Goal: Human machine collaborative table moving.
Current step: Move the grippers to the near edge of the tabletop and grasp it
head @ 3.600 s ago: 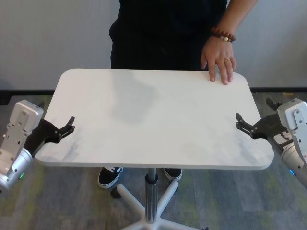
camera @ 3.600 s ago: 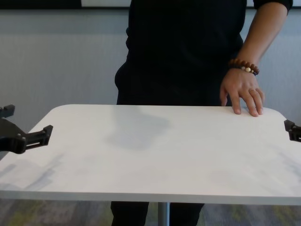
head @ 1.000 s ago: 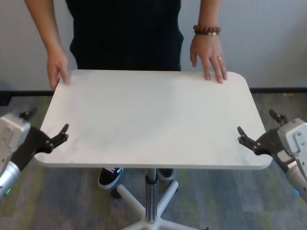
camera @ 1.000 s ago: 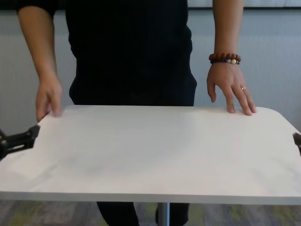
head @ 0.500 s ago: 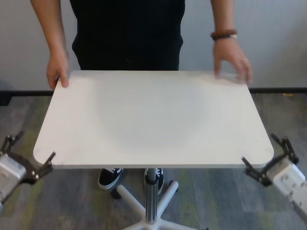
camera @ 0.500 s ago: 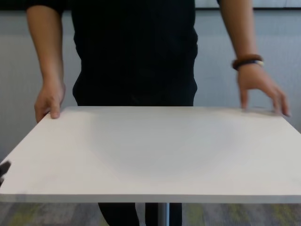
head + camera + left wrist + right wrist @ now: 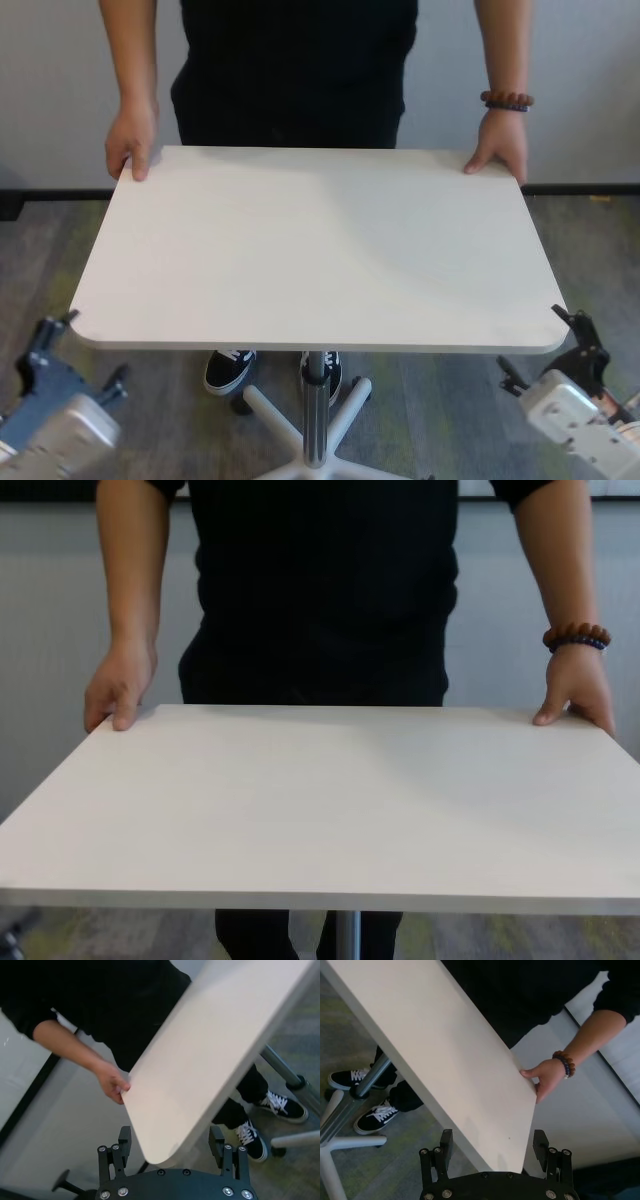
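Observation:
The white table stands on its silver centre pole. The human, in black, holds both far corners, with the left-side hand and the hand with the bead bracelet. My left gripper is open, low by the near left corner. My right gripper is open, low by the near right corner. In the left wrist view the table corner lies between the open fingers. In the right wrist view the corner lies likewise between the fingers. I cannot tell whether they touch it.
The table's star base with castors and the human's black-and-white shoes are on grey-green carpet under the top. A pale wall with a dark skirting runs behind the human. In the chest view only part of my left gripper shows, and my right gripper is out of sight.
Both grippers have left the table's side edges and dropped back to its near corners. The human's braceleted hand has slid to the far right corner and gripped it.

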Motion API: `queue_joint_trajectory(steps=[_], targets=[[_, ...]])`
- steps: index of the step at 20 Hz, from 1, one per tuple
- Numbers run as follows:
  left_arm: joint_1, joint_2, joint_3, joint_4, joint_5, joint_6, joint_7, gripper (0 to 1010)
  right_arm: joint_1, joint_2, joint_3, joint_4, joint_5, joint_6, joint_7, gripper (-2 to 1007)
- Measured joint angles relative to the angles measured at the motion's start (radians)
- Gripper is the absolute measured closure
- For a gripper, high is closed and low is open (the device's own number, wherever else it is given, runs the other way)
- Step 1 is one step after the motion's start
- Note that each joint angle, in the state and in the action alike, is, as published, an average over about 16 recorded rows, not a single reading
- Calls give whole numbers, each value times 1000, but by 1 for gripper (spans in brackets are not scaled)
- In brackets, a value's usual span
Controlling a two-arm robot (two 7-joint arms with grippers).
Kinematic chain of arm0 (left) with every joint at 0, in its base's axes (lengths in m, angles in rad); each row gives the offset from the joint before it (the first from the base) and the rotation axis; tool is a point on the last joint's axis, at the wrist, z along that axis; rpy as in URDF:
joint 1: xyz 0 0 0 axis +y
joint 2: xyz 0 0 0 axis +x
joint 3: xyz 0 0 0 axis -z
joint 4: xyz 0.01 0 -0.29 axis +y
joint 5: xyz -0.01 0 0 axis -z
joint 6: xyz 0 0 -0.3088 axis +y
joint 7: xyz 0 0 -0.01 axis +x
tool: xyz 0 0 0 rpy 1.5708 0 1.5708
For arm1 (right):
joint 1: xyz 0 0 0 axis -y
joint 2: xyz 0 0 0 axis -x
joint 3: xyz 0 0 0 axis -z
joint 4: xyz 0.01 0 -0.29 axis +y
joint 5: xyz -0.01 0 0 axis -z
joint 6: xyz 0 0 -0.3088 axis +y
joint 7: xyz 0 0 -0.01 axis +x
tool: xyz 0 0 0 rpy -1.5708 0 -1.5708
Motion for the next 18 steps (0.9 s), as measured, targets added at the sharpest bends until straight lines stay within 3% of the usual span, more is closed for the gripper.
queue_joint_trajectory(steps=[9, 13, 18], targets=[[-34, -50, 95, 34, 253, 103, 40, 7, 13, -43, -38, 19, -87, 59, 3, 0], [-51, -77, 128, 53, 327, 133, 41, 7, 8, -51, -38, 20, -105, 73, 6, 0], [-77, -115, 160, 81, 394, 157, 34, 7, -3, -54, -28, 22, -115, 81, 11, 0]])
